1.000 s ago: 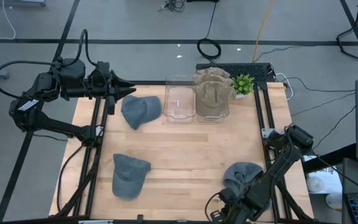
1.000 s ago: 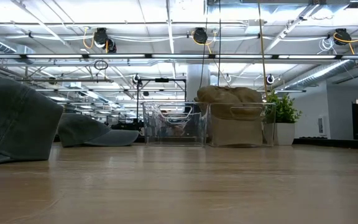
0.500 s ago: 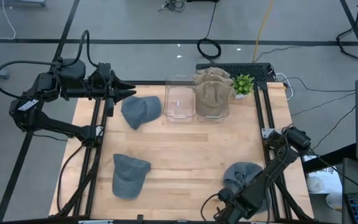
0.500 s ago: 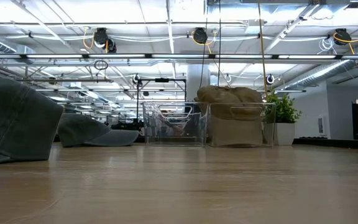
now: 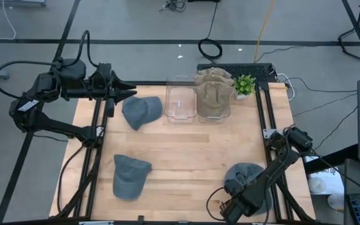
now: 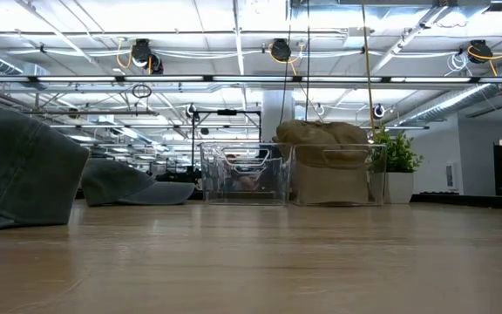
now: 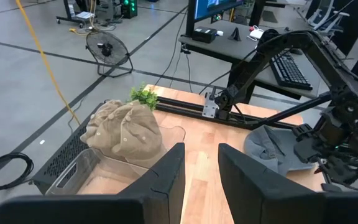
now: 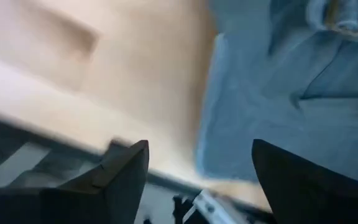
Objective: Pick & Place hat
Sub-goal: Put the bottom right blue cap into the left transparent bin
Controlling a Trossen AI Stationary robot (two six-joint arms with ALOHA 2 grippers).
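At the table's five-o'clock corner the right gripper [image 5: 230, 209] has spread its fingers [image 8: 120, 177] over the past second and slid toward the front edge, holding nothing; the grey cap [image 5: 245, 177] lies just beside it on the wood, seemingly let go or missed, so a fresh grasp looks due. Two more grey caps [image 5: 141, 111] wait at ten and seven o'clock [image 5: 129, 175]; the clear bin [image 5: 181, 103] and tan-hat bin [image 5: 214, 95] sit at twelve; the left gripper [image 5: 130, 91] hangs at ten o'clock, fingers slightly parted, empty.

Industrial lab hall: open ceiling trusses [image 6: 234, 78], hanging cable reels [image 6: 279, 50], computer desks [image 7: 241, 43], floor fan [image 7: 107, 50].
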